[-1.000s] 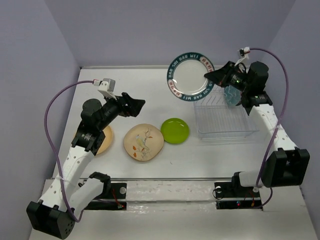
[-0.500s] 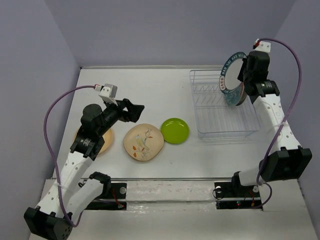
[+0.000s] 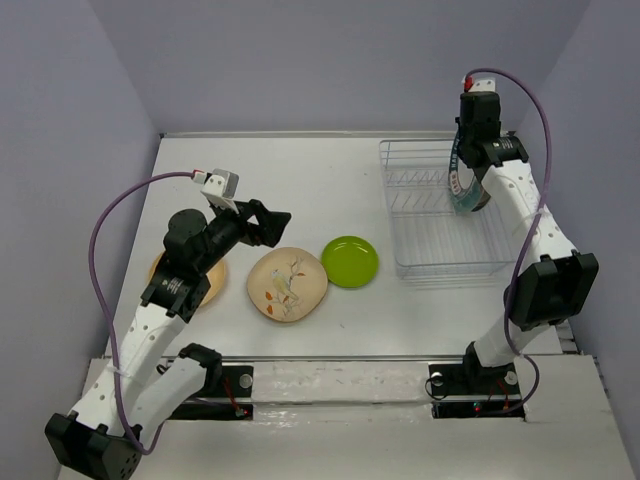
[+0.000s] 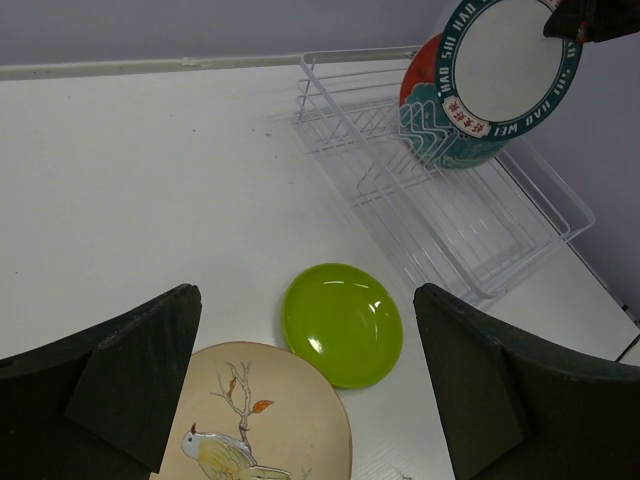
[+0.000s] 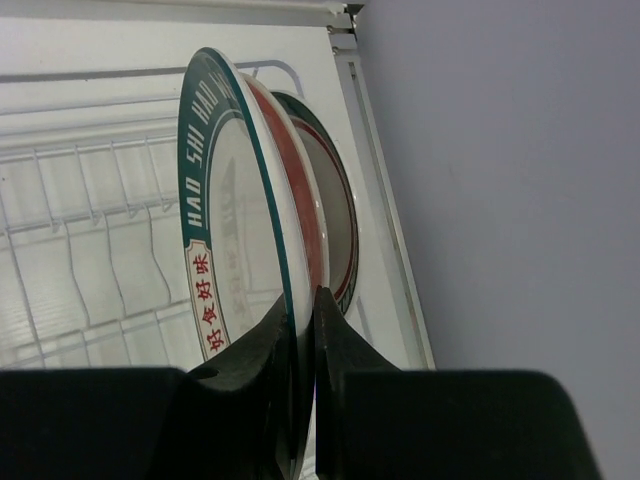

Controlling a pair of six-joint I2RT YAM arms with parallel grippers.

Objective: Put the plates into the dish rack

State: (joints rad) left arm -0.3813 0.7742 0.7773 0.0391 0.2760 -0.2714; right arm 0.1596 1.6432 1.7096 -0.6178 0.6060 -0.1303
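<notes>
Right gripper (image 5: 300,312) is pinched tight on the rim of a teal-rimmed plate (image 5: 225,200), held upright at the dish rack (image 5: 80,200); can't tell if it's seated. Right of the fingers: red plate (image 4: 415,78), second teal-rimmed plate (image 5: 337,215), then rack end and wall, tight. Open slots to the left. Rim reads "HAO SHI", with a red Chinese label. Left gripper (image 4: 305,295) is spread wide and holds nothing; lime plate (image 4: 343,323) and bird plate (image 4: 250,420) lie on the table, beyond and below its fingers.

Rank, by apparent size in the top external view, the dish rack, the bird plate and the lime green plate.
Largest: the dish rack.
Then the bird plate.
Smallest: the lime green plate.
All sit on the table, so the order seems safe.
</notes>
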